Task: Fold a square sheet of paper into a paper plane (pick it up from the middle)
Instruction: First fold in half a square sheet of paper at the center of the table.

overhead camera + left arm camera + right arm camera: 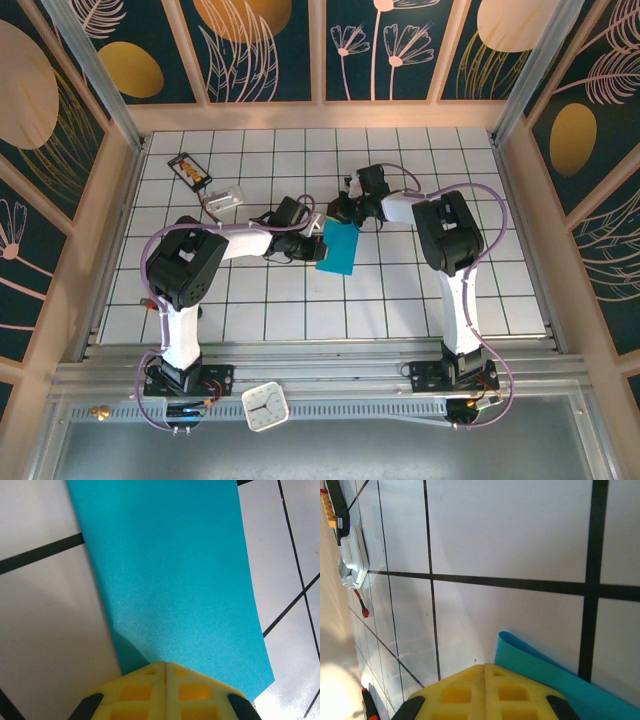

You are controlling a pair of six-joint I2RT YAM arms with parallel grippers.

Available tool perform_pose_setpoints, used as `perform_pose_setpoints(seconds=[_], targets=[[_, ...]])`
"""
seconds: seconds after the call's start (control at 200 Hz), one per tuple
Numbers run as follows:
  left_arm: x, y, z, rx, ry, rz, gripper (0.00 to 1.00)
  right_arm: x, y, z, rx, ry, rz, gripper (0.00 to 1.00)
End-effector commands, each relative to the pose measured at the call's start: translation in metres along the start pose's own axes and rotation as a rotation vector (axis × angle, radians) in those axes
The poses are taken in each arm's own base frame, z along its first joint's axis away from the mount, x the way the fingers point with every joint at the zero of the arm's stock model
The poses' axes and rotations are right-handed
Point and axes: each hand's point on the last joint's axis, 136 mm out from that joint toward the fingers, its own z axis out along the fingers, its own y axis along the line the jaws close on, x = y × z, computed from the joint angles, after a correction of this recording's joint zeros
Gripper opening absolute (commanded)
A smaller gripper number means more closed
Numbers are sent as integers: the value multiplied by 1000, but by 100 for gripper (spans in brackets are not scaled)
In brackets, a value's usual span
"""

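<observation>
Teal sheet of paper [338,250] mid-table, seemingly folded to a strip. Left gripper [164,664] clamped shut at its edge, right gripper [485,666] shut beside a curled edge; hold on paper unclear. Risk: uneven pull skewing or tearing the crease.

Matt paper sheet [170,580]; glossy tiled table [45,630]; left tool fingers [130,700] seemingly plastic

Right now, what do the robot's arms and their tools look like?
The left arm and right arm both have white links with bulky black joint housings, and pale purple cables loop along them. The left tool and right tool have blocky yellow fingers moulded with square pockets, flanked by black parts.
</observation>
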Motion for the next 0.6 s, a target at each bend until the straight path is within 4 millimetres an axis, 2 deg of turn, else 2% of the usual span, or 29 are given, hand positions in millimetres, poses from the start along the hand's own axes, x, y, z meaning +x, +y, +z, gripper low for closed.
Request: perform_pose_setpoints(seconds=[0.0,0.165,0.595], targets=[[111,72,8,-264,342,-130,0,-31,-54,-1,144,-107,40,0],[114,73,8,-270,349,-120,0,-37,-61,-1,154,-116,55,0],[120,73,8,-280,365,-103,0,-60,-62,0,158,-145,62,0]])
